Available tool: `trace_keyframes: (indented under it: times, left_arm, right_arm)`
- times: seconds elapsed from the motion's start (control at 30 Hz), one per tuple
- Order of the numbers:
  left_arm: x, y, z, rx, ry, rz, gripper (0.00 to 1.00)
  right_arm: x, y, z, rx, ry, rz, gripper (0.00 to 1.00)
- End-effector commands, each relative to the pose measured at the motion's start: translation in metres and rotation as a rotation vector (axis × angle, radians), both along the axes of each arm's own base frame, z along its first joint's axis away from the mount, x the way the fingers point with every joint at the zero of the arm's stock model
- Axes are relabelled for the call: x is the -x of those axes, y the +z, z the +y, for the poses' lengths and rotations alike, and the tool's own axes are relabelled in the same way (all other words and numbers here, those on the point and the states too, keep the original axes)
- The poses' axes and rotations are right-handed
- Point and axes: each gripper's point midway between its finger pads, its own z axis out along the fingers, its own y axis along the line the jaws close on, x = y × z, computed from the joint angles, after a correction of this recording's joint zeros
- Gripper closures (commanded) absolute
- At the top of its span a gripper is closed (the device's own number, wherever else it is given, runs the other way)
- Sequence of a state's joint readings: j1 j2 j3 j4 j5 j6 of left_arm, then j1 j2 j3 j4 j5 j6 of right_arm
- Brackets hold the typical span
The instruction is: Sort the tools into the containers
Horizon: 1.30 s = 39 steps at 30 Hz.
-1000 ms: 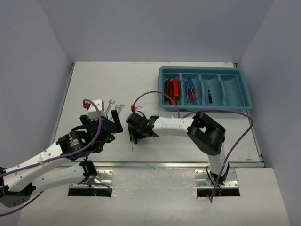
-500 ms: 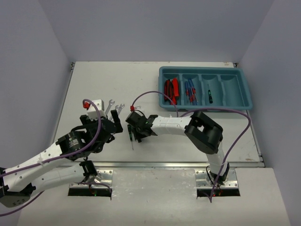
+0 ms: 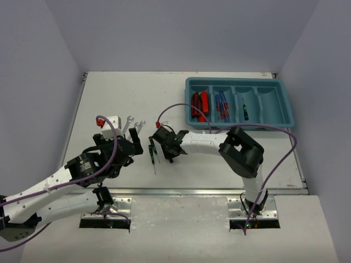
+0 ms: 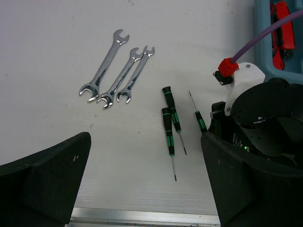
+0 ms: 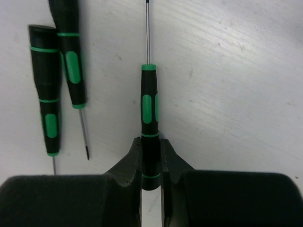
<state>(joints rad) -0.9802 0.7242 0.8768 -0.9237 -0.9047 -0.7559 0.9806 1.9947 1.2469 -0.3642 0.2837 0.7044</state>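
My right gripper [image 5: 150,142] is shut on the handle end of a short black screwdriver with green marks [image 5: 148,109], which lies on the white table. Two more such screwdrivers [image 5: 49,90] lie just to its left; they also show in the left wrist view [image 4: 168,127]. In the top view my right gripper [image 3: 162,146] is at the table's middle. My left gripper [image 4: 147,179] is open and empty above the table, near the screwdrivers. Three silver wrenches [image 4: 120,78] lie side by side, beyond the left gripper [image 3: 131,149]. The teal tray [image 3: 285,104] stands at the far right.
The tray holds red-and-black tools [image 3: 199,106] in its first compartment, blue-handled screwdrivers [image 3: 221,106] in the second and one black screwdriver [image 3: 245,111] in the third. A metal strip [image 4: 142,216] runs along the near table edge. Purple cables loop over both arms.
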Motion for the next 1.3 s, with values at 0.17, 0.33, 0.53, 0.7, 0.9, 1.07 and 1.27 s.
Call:
trace_keyframes:
  times: [0.17, 0.33, 0.53, 0.7, 0.9, 1.07, 1.27]
  left_arm:
    - [-0.003, 0.006, 0.0, 0.016, 0.009, -0.026, 0.0]
    - [-0.003, 0.006, 0.0, 0.015, 0.005, -0.025, 0.0]
    - [-0.004, 0.002, -0.002, -0.003, 0.002, -0.014, 0.0]
    - [-0.005, 0.001, -0.004, -0.009, -0.001, -0.01, 0.0]
    - [-0.006, -0.002, -0.006, -0.021, -0.008, -0.001, 0.0]
    - [-0.008, -0.006, -0.008, -0.054, 0.0, 0.018, 0.0]
    - [-0.008, -0.003, 0.0, -0.051, 0.043, 0.007, 0.0]
  right_arm:
    - [-0.026, 0.126, -0.063, 0.016, 0.152, -0.279, 1.0]
    - [-0.099, 0.194, -0.202, 0.116, -0.18, -0.481, 1.0]
    - [-0.162, 0.205, -0.338, 0.384, -0.44, -0.472, 1.0]
    - [-0.206, 0.175, -0.375, 0.445, -0.487, -0.365, 0.82]
    - [-0.211, 0.184, -0.388, 0.548, -0.569, -0.266, 0.32]
    - [-0.182, 0.212, -0.299, 0.169, -0.449, -0.356, 0.01]
    - [-0.065, 0.2, -0.085, -0.55, -0.006, -0.279, 0.01]
